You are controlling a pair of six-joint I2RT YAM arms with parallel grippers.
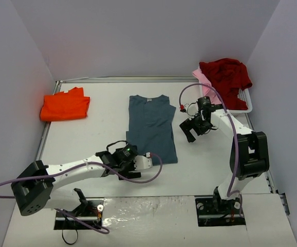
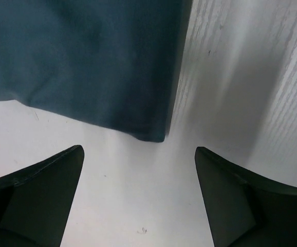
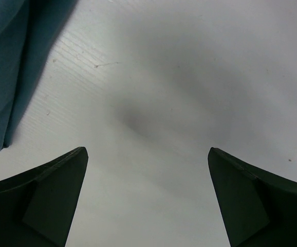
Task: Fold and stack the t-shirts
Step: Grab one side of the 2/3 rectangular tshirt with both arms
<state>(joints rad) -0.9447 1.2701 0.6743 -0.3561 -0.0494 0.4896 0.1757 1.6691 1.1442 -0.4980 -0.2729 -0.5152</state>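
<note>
The slate blue-grey t-shirt (image 1: 151, 128) lies flat in the middle of the table, sleeves folded in, collar towards the back. My left gripper (image 1: 139, 165) hovers low at its near hem. In the left wrist view the shirt (image 2: 87, 62) fills the upper left, and one corner of it lies just ahead of the open left gripper (image 2: 138, 170), which holds nothing. My right gripper (image 1: 190, 131) hangs open just right of the shirt. In the right wrist view the right gripper (image 3: 147, 170) is over bare table, with the shirt's edge (image 3: 10, 67) at far left. A folded orange t-shirt (image 1: 65, 105) rests at back left.
A white basket (image 1: 242, 105) stands at the back right with a dark red t-shirt (image 1: 225, 74) heaped on it and a pale pink one (image 1: 202, 77) hanging at its left edge. Walls close in the table on three sides. A purple cable loops along each arm.
</note>
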